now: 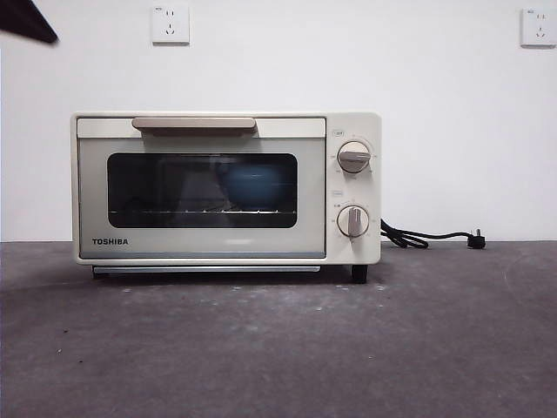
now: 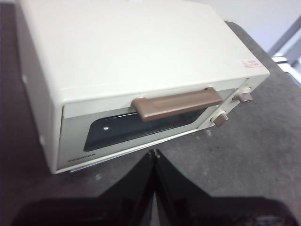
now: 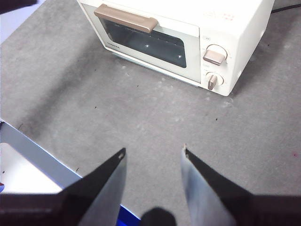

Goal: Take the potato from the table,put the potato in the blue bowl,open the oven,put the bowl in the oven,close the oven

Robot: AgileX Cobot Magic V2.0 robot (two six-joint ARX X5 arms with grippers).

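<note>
**Black jaws, pale inner faces**

The left gripper (image 2: 154,153) has two matte black jaws, wedge-shaped, tapering to fine tips with tiny pale specks at the ends. The right gripper (image 3: 154,151) has black, pointed jaws whose inner faces read grey-white and glossy; a rounded black part sits between their bases.

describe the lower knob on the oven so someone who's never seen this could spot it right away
Find the cream-white oven standing on the dark grey table and look at the narrow panel to the right of its glass door. Two round knobs sit there, one above the other; the lower knob is the one you want. Its beige grip bar stands upright, while that of the upper knob lies level.
</note>
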